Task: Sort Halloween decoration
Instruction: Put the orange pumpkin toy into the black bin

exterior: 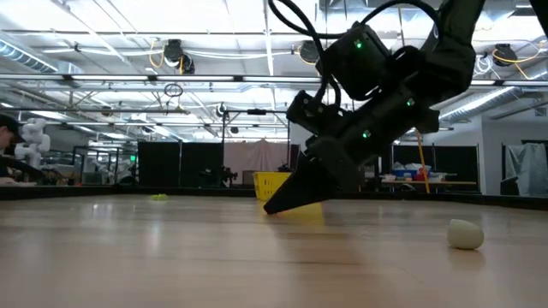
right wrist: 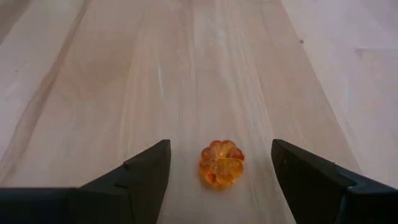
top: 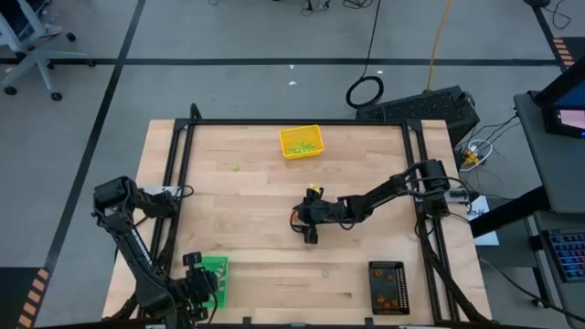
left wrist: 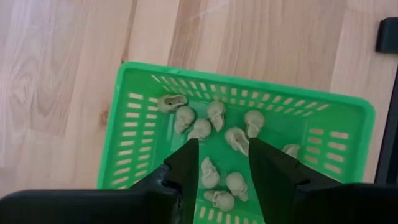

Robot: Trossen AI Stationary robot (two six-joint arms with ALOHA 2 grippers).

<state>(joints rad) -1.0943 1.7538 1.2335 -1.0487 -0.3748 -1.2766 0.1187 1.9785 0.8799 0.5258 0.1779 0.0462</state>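
Orange pumpkin piece on table mid-centre between wide-spread right gripper fingers, left gripper parted, empty, above beige skulls in near-left green tray.

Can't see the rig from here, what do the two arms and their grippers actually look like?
Both arms are black, jointed and boxy. The right arm carries looped black cables and small green lights near its wrist; its right gripper has two dark wedge-shaped fingers. The left arm looks the same, and the left gripper has two narrow, tapering black fingers.
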